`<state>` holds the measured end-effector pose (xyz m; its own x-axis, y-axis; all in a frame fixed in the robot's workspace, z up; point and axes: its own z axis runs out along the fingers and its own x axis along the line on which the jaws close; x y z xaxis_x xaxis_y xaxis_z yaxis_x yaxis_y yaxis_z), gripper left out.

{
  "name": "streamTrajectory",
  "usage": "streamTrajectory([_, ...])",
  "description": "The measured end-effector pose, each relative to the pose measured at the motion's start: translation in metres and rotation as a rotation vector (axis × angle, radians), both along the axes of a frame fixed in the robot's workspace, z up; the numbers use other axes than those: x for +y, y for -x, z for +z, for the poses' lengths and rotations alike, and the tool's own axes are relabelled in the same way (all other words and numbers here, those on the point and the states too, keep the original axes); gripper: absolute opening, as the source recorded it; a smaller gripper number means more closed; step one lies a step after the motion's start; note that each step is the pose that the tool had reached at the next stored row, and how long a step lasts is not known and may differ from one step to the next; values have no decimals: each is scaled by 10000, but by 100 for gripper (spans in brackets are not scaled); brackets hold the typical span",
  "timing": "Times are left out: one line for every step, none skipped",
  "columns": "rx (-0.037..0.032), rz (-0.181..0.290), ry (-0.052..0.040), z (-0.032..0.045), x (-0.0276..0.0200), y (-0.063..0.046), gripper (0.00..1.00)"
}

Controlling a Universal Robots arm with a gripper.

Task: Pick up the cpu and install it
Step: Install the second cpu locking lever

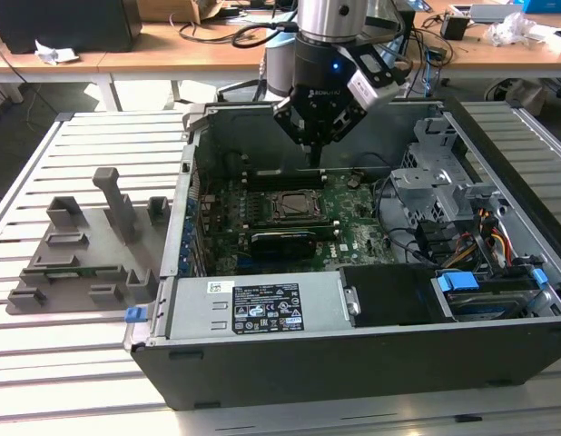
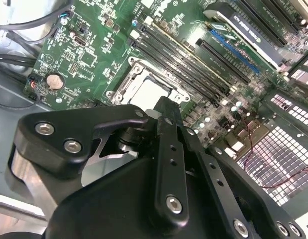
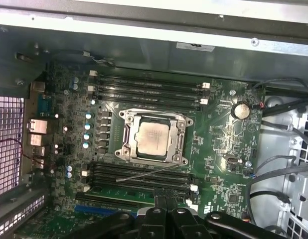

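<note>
1. Black gripper (image 2: 166, 112) parts sit right up close in the second wrist view, dark links with silver screws. Its fingers (image 3: 163, 206) press together with nothing between them (it holds no chip).
2. Past the fingers lies the green board (image 3: 219, 149), inside the open computer case (image 1: 262, 363).
3. On the board, the cpu (image 3: 152, 140) rests flat in its socket (image 3: 125, 149). It is a shiny silver-grey square with the metal frame all around it. In the second wrist view the cpu (image 2: 146, 95) peeks out just behind the gripper.
4. Long black memory slots (image 3: 149, 89) run on both sides of the socket.
5. One round silver battery (image 3: 240, 110) sits on the board, off to the side of the socket.
6. From the exterior view, the gripper (image 1: 315, 156) hangs over the case, above the socket (image 1: 294, 207) and not touching it.
7. Outside the case, on the exterior view's left, a grey tray (image 1: 81, 263) lies on the slatted table (image 1: 44, 363).
</note>
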<state>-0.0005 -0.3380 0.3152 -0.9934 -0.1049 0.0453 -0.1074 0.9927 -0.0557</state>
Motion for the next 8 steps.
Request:
streamTrajectory([-1,0,-1,-1,-15,0,11])
streamTrajectory([-1,-1,0,-2,-33,0,11])
streamTrajectory([0,-1,-2,-3,-38,0,11])
streamTrajectory([0,-1,-23,-3,-43,0,11])
streamTrajectory([0,0,-126,-3,-46,0,11])
streamTrajectory([1,-1,-259,-2,-48,0,11])
streamTrajectory([0,-1,-416,-3,-49,0,11])
streamTrajectory([-1,0,-444,-3,-50,0,11])
